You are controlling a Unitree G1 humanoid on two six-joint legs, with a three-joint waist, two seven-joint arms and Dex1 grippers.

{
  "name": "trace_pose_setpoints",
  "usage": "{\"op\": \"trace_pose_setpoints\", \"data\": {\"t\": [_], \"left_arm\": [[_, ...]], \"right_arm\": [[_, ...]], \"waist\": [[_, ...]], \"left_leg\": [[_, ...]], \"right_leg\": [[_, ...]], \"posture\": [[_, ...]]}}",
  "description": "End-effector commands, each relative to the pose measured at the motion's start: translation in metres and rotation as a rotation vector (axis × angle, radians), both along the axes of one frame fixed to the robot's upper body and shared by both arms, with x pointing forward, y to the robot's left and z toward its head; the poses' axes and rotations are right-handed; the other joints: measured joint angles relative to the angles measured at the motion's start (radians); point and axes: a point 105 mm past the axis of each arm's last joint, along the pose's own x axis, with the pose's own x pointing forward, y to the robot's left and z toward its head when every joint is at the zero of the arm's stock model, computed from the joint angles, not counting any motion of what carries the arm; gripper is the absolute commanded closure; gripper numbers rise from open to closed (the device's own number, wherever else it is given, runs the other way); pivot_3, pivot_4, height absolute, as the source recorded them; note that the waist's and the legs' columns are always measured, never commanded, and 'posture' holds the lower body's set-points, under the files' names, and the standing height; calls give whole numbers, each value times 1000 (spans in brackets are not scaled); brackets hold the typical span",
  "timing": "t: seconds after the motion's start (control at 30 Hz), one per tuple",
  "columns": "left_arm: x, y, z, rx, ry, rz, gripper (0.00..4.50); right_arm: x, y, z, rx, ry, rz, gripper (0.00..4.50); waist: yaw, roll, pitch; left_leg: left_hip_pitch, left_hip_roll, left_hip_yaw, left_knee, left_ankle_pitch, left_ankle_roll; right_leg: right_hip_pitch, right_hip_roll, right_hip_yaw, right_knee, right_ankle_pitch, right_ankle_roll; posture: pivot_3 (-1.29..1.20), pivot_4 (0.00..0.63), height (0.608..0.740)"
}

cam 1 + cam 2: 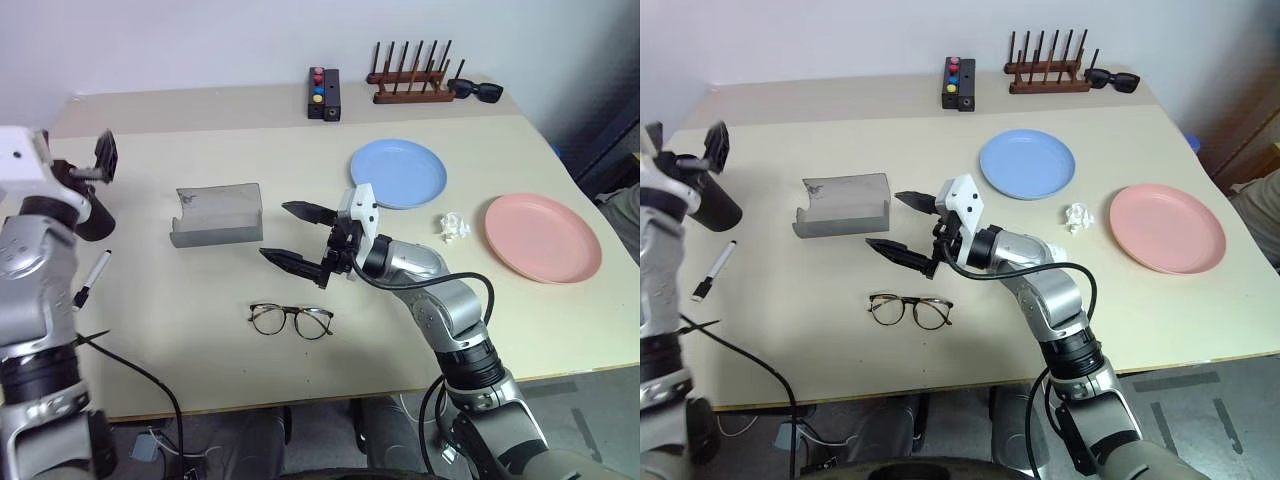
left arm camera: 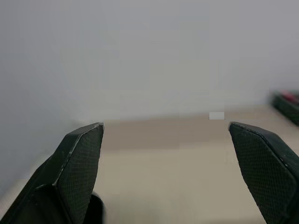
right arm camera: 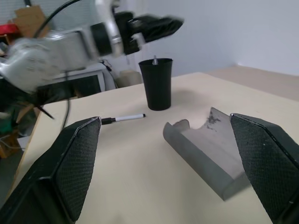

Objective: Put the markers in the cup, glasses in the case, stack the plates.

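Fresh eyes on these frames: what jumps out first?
The right hand stands wide open over mid-table, between the open grey case and the glasses lying near the front edge. Far right sit the blue plate and pink plate, unstacked. At the left edge, the open left hand is above the dark cup, a thin metal pin poking above its rim, the white marker lying beside it.

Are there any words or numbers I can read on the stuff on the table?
No readable text anywhere.
Black box: coloured buttons, no letters.
White marker: any print is too small to read.
Grey case: scuff marks, no writing.
Blue plate and pink plate: plain.
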Motion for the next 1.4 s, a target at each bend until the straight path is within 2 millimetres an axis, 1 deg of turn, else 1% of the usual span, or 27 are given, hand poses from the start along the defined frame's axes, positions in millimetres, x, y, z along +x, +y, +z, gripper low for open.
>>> {"op": "trace_pose_setpoints", "data": {"t": [0.03,0.07,0.13,0.23,0.43,0.7,0.93,1.03,1.07,1.2,1.27,1.33,1.37,1.4], "left_arm": [[-22,23,-7,-38,156,23,138],[-25,31,-16,-59,218,46,138],[-30,40,-32,-71,340,79,138],[-35,44,-52,-72,490,102,138],[-40,48,-88,-32,737,88,138],[-41,60,-123,-18,928,76,138],[-39,65,-134,-48,967,63,138],[-39,66,-135,-53,970,60,949],[-39,66,-135,-55,970,60,1396],[-39,66,-135,-64,960,68,3438],[-33,63,-128,-38,892,51,4469],[-22,55,-106,20,732,15,4469],[-19,53,-99,36,685,7,4469],[-15,48,-87,48,602,-4,4469]], "right_arm": [[-6,0,14,28,-48,20,0],[-7,0,13,21,-47,30,0],[-10,0,12,6,-45,54,0],[-12,1,11,-1,-43,74,0],[-15,5,10,6,-37,83,0],[-18,6,9,13,-31,80,0],[-18,6,8,16,-26,73,0],[-19,6,8,18,-24,72,0],[-19,6,8,18,-23,72,0],[-20,6,7,18,-21,74,0],[-20,6,7,16,-21,77,0],[-20,7,7,14,-20,80,0],[-21,7,7,14,-20,81,0],[-20,7,6,11,-20,84,0]], "waist": [[-3,0,0],[-3,0,0],[2,0,0],[9,0,0],[8,0,0],[8,0,0],[9,0,0],[8,0,0],[8,0,0],[5,0,0],[5,0,0],[8,0,0],[9,0,0],[11,-1,0]], "left_leg": [[0,0,0,0,0,0],[0,0,0,0,0,0],[0,0,0,0,0,0],[0,0,0,0,0,0],[0,0,0,0,0,0],[0,0,0,-4,0,-1],[1,0,0,-5,1,-1],[1,0,0,-5,1,-1],[1,0,0,-5,1,-1],[2,0,0,-5,1,-1],[2,1,0,-5,1,-1],[2,1,0,-5,1,-1],[1,1,0,-5,1,-1],[1,1,0,-5,1,-1]], "right_leg": [[0,0,0,0,0,0],[0,0,0,0,0,0],[0,0,0,1,0,0],[1,0,0,0,0,0],[0,0,0,0,-2,-3],[-2,0,0,0,-2,-4],[-2,0,0,1,-2,-4],[-2,0,0,1,-2,-4],[-2,0,0,1,-2,-3],[-2,0,0,1,-1,-2],[-2,0,0,1,-1,-2],[-3,0,0,1,-1,-2],[-3,0,0,1,-1,-2],[-3,0,0,1,-1,-2]], "posture": [[0,150,739],[0,150,739],[0,150,739],[0,150,739],[0,150,739],[0,150,739],[0,150,739],[0,150,739],[0,150,739],[0,150,739],[0,150,739],[0,150,739],[0,150,739],[0,150,739]]}}
